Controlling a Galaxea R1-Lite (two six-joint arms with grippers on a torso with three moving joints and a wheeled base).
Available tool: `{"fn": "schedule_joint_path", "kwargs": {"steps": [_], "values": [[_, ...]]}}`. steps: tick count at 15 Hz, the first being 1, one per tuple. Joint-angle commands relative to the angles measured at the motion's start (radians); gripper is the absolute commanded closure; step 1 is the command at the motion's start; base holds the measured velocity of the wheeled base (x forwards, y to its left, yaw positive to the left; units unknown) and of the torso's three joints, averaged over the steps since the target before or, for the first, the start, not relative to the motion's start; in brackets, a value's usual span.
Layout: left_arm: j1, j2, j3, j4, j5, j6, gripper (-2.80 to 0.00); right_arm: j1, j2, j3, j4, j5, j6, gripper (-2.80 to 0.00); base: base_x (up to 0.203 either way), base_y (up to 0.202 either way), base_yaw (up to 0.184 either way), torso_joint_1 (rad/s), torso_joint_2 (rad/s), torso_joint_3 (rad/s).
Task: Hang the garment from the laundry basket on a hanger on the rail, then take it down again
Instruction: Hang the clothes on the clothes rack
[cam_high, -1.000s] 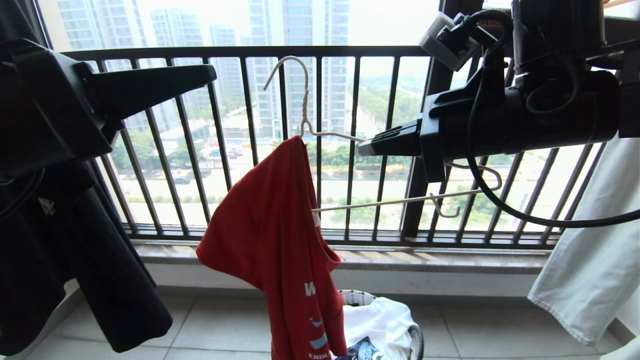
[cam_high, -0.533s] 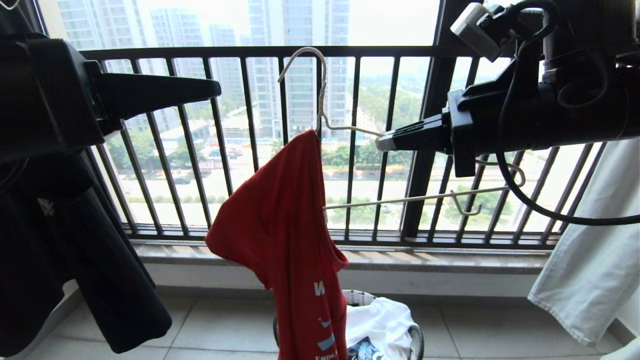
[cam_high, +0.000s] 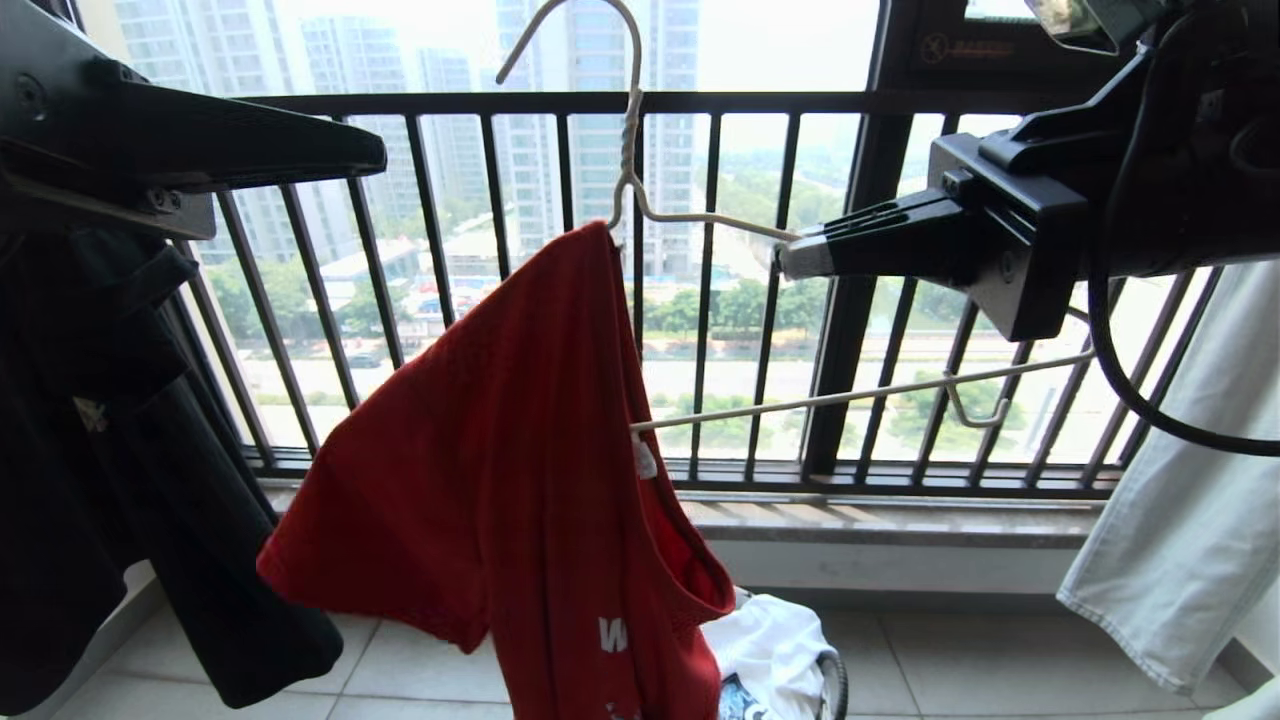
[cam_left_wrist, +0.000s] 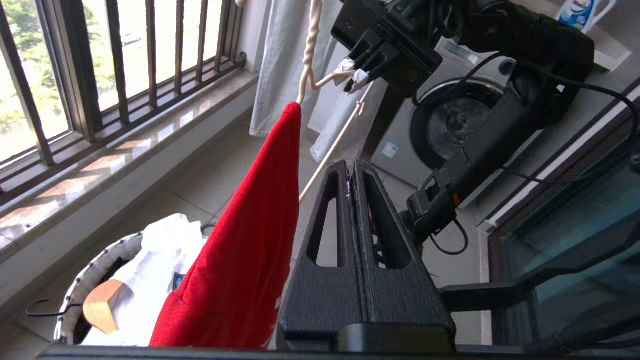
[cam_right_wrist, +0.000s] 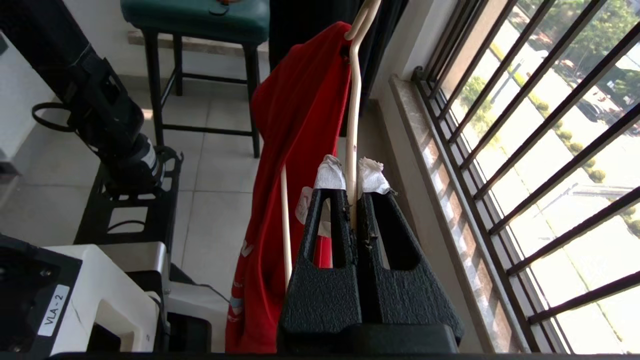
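Since a second ago, the hanger (cam_high: 640, 190) is higher and the red shirt (cam_high: 500, 480) hangs wider, above the basket (cam_high: 832, 685). From the left wrist, the left gripper (cam_left_wrist: 351, 167) is clenched on nothing, beside the shirt. From the right wrist, the right gripper (cam_right_wrist: 352, 175) pinches the hanger wire over the tiled floor (cam_right_wrist: 210, 150).

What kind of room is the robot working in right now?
Most likely a high-rise apartment's laundry balcony: a dark railing overlooks towers, a washing machine stands behind, and a laundry basket sits on the tiled floor.
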Motion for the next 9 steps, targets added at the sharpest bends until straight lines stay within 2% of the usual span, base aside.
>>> {"fn": "schedule_joint_path", "kwargs": {"steps": [1,3,5,6,9], "values": [[0.014,0.057,-0.058,0.059,-0.050,-0.001,0.00,0.001,-0.006,-0.020,0.002,0.055,-0.003,0.00,0.000,0.000,0.000,0.000,0.00,0.000],[-0.002,0.071,-0.077,0.091,-0.083,-0.001,0.00,0.010,-0.003,-0.025,0.002,0.062,-0.007,0.00,0.000,0.000,0.000,0.000,0.00,0.000],[-0.046,0.071,-0.068,0.091,-0.087,-0.001,0.00,0.017,-0.003,-0.033,0.003,0.072,-0.011,0.00,0.000,0.000,0.000,0.000,0.00,0.000],[-0.066,0.079,-0.067,0.091,-0.087,0.001,-2.80,0.024,-0.006,-0.033,0.004,0.076,-0.011,0.00,0.000,0.000,0.000,0.000,0.00,0.000],[-0.093,0.099,-0.080,0.088,-0.079,0.007,-2.80,0.034,-0.008,-0.034,0.008,0.074,-0.011,0.00,0.000,0.000,0.000,0.000,0.00,0.000]]}}
